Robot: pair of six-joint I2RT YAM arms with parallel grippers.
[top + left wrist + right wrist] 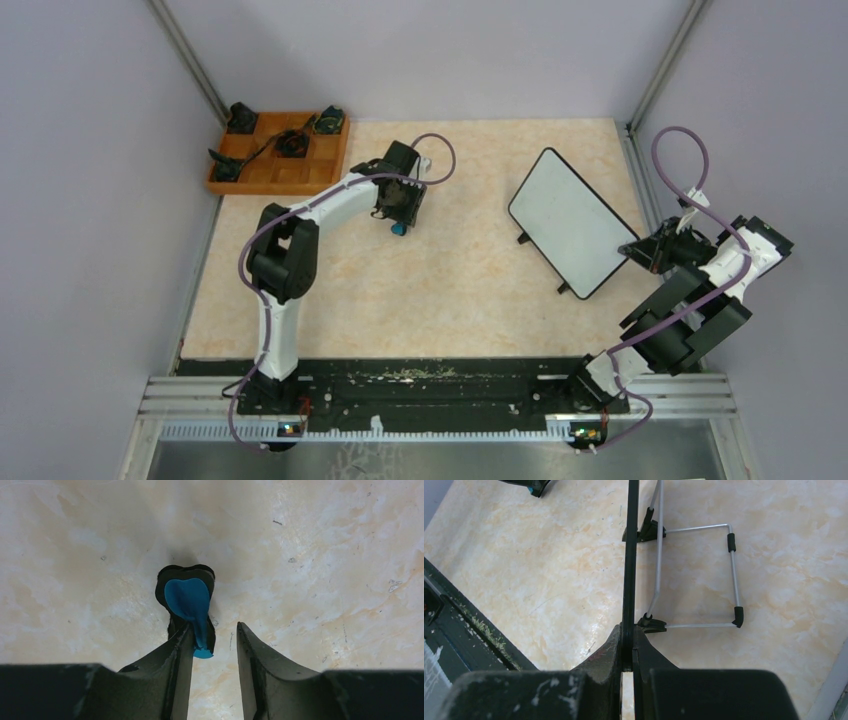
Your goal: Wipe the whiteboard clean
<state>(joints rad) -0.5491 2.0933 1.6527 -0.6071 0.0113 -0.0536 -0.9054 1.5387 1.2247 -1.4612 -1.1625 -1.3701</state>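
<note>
The whiteboard [570, 220] stands tilted on its wire stand [734, 575] at the right of the table, and its face looks plain white in the top view. My right gripper [640, 250] is shut on its black near-right edge [630, 555], which runs straight out from between the jaws [629, 627]. A small blue eraser [187, 597] with black felt sits on the table left of centre. It touches the left finger of my left gripper [214, 627]. That gripper's jaws stand apart, with a gap between the eraser and the right finger. The top view shows this gripper [400, 225] pointing down over the eraser.
A wooden compartment tray [270, 175] with several black parts sits at the far left corner. Metal frame posts rise at both far corners. The black base rail [430, 385] runs along the near edge. Purple cables loop over both arms.
</note>
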